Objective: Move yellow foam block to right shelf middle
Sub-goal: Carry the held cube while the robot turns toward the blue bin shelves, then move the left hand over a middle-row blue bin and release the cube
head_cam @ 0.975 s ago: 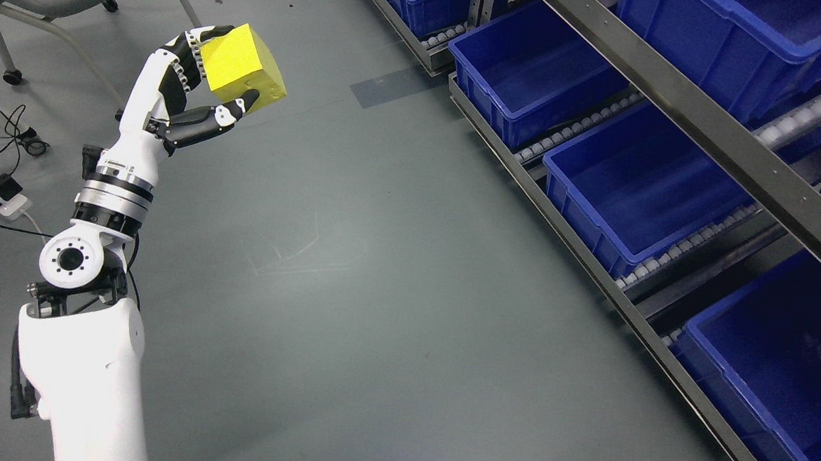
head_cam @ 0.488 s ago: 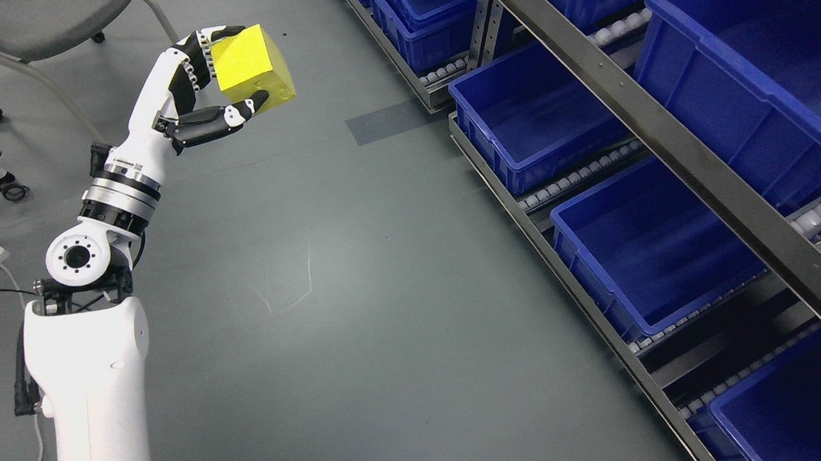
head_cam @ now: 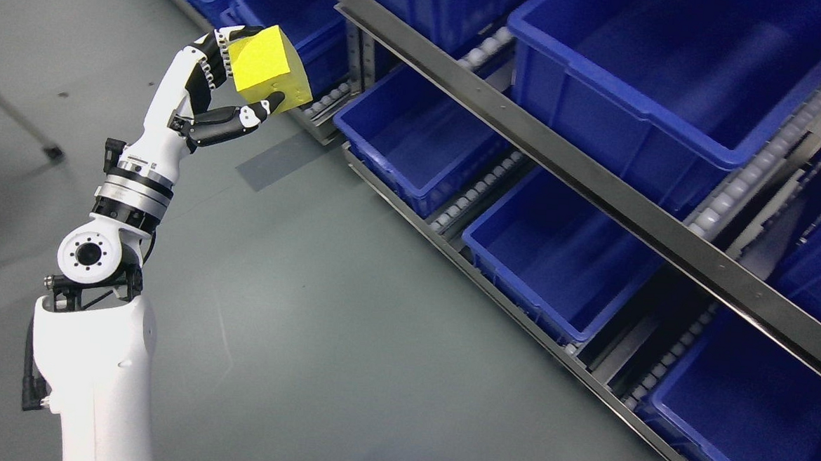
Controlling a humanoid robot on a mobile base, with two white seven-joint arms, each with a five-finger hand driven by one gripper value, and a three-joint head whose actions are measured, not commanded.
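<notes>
My left hand [head_cam: 239, 74] is raised at the upper left, its fingers shut on the yellow foam block [head_cam: 270, 68]. The thumb presses the block's lower face and the other fingers wrap its left side. The block hangs in the air in front of the shelf rack's [head_cam: 595, 191] left end. The rack runs diagonally across the right of the head view. A large blue bin [head_cam: 672, 68] sits on its upper tier. My right arm does not show.
Several open blue bins stand on the rack's lower tier, among them one [head_cam: 415, 136] just right of the block and another [head_cam: 557, 256] further along. Roller tracks [head_cam: 479, 185] lie between them. Grey floor [head_cam: 321, 324] spreads below and left of the rack.
The camera has swung toward the rack, so the shelves have shifted left and loom larger, and the chair has mostly left the view. The left hand keeps the block in the same grasp.
</notes>
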